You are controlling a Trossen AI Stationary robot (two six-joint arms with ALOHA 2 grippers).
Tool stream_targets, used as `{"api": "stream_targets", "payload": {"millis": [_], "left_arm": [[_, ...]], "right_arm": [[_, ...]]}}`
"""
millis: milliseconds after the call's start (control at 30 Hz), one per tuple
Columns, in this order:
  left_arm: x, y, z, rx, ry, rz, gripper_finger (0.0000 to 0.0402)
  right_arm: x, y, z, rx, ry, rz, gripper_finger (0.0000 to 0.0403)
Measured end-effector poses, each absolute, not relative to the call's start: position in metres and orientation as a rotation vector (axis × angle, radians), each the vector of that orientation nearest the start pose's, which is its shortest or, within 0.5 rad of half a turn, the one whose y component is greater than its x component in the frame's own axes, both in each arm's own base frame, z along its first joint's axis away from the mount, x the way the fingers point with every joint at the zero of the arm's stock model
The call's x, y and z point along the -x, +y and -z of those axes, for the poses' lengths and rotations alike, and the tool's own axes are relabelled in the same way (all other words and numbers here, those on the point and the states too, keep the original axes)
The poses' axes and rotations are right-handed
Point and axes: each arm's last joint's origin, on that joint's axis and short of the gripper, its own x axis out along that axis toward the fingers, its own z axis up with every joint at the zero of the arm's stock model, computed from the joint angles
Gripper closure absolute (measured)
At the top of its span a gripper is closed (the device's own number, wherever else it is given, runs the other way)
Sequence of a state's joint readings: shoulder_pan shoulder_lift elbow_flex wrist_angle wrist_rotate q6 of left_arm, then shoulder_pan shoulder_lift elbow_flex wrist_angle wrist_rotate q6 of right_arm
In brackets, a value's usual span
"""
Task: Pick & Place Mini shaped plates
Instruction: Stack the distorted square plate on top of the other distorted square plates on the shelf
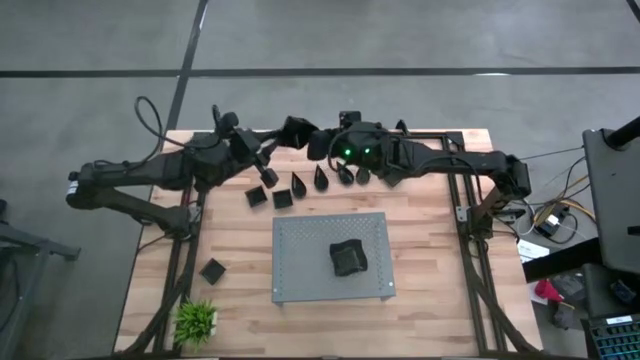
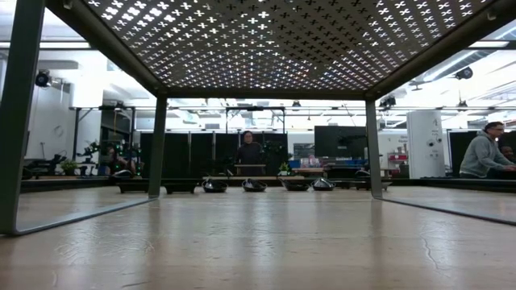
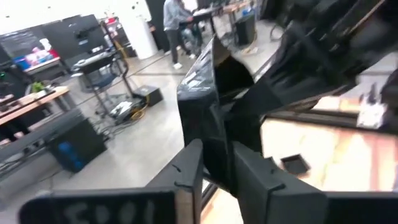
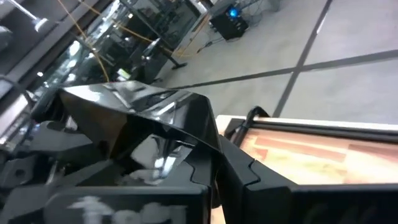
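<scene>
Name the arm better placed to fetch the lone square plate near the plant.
Left, probably. The square plate lies on that arm's side; the right arm would have to cross the grey board. But the left gripper is opening on a dish, and the right gripper is shut on the same dish.

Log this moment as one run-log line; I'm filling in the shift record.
left gripper: opening on plate, raised | right gripper: shut on plate, raised | board: one dark pile
</scene>
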State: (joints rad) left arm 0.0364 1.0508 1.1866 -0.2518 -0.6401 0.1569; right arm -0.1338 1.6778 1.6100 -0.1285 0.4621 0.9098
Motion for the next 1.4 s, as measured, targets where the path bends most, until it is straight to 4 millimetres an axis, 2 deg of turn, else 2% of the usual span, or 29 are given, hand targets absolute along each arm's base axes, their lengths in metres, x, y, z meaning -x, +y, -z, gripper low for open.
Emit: {"api": "stream_targets", "payload": {"millis": [200,400,567,700,867,1000,1133,1400], "left_arm": [[-0.205,0.023,-0.439,-0.135,0.077,-0.602,0.0277],[-0.191,0.022,-0.458,-0.064,-0.013,-0.57,0.0258],[-0.184,0.021,-0.46,-0.038,-0.025,-0.57,0.0259],[-0.184,0.021,-0.46,-0.036,-0.021,-0.571,0.0259],[-0.185,0.021,-0.46,-0.034,-0.021,-0.571,0.0259],[-0.185,0.021,-0.46,-0.028,-0.023,-0.572,0.0261],[-0.185,0.022,-0.459,-0.026,-0.023,-0.572,0.0261],[-0.185,0.022,-0.459,-0.026,-0.024,-0.576,0.0261]], "right_arm": [[-0.368,-0.085,-0.402,-0.87,-0.074,0.591,0.0394],[-0.347,-0.092,-0.403,-1.021,0.136,0.45,0.0394],[-0.337,-0.073,-0.404,-1.164,0.305,0.302,0.0394],[-0.328,-0.051,-0.399,-1.315,0.535,0.17,0.0394],[-0.309,-0.018,-0.394,-1.451,0.817,0.15,0.0394],[-0.3,-0.002,-0.39,-1.503,0.934,0.196,0.0394],[-0.3,0.007,-0.385,-1.514,0.998,0.227,0.0394],[-0.317,0.02,-0.358,-1.452,1.131,0.28,0.0394]]}}
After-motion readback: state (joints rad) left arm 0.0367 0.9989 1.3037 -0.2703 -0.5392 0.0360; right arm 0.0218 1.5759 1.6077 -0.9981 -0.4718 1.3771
